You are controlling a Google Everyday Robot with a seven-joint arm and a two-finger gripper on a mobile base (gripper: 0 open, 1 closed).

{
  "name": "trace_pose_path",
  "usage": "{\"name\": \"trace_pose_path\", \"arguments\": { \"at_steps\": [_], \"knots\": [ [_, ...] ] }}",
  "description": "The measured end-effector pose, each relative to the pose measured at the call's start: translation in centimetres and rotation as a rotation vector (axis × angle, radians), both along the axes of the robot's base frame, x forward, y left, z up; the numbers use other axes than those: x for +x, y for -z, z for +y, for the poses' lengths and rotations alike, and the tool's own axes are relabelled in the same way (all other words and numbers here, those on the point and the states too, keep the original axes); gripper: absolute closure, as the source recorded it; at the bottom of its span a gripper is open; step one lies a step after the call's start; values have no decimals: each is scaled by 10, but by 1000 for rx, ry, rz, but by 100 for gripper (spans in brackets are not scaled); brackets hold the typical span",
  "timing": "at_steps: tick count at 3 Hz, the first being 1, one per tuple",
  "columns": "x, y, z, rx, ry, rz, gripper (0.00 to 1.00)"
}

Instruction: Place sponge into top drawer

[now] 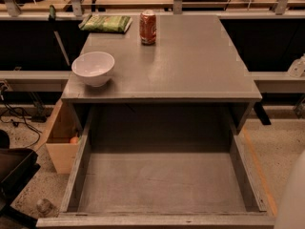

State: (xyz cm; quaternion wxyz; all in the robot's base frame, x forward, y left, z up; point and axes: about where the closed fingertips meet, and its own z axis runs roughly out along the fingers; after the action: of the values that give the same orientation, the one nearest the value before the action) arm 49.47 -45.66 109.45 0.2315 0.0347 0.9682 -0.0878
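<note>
The top drawer (162,180) is pulled wide open below the grey cabinet top (190,61). Its flat grey bottom is bare. The sponge is not in view anywhere. My gripper is out of view; only a white rounded part of my arm (293,199) shows at the lower right edge, beside the drawer's right front corner.
On the cabinet top stand a white bowl (93,67) at the front left, a red soda can (148,27) at the back, and a green patterned packet (106,23) at the back left. A small light-wood box (59,137) sits on the floor left of the drawer.
</note>
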Motion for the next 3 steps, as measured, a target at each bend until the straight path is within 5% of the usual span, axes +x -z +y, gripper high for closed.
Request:
{"name": "trace_pose_path", "arguments": {
  "at_steps": [1,2,3],
  "knots": [
    [-25,39,-6,185,-18,33,100],
    [-64,86,-17,466,-1,46,100],
    [-82,117,-18,690,-48,18,100]
  ]
}}
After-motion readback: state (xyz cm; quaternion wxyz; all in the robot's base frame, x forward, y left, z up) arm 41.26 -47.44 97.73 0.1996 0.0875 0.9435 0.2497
